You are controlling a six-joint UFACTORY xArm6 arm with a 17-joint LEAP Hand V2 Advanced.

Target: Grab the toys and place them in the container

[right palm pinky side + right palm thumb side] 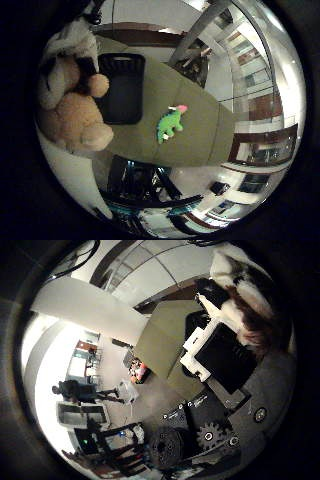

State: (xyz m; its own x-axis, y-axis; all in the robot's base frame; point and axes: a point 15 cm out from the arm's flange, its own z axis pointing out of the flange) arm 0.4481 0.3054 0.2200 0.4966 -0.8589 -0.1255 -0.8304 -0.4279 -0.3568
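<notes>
A tan teddy bear (75, 115) fills one side of the right little finger side palm view, close to the palm and well above the table. Its brown and white fur (248, 302) shows in the right thumb side palm view against my hand's white and black fingers (215, 345), which curl on it. A black container (125, 88) stands on the olive table (205, 135), partly behind the bear. A green dinosaur toy (170, 123) with a pink-red head lies on the table beside the container.
The olive table (165, 335) is small and stands on a grey floor, with its edges in view. Shelves and furniture stand around the room, far from the hand. The hand's geared parts (190, 440) show at the view's edge.
</notes>
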